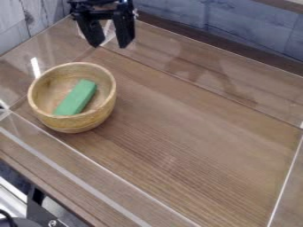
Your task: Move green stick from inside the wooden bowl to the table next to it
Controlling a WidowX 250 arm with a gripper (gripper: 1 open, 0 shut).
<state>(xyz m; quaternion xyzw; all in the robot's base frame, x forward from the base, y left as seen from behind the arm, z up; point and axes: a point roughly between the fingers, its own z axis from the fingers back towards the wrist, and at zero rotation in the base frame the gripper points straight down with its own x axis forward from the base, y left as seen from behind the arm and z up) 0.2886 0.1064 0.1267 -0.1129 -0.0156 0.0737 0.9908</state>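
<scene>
A brown wood-grain table (pixel 201 115) fills the view, fenced by clear acrylic walls (pixel 24 44) along its edges, with a grey tiled backdrop behind. On its left side sits the round tan wooden bowl (pixel 50 113), thick-rimmed and upright. Above and behind the bowl, near the top edge of the picture, hangs the black gripper (pixel 106 34), pointing downward with its two fingers spread apart and nothing between them. The green stick (pixel 78 97) lies flat inside the bowl, slanted, clear of the gripper.
</scene>
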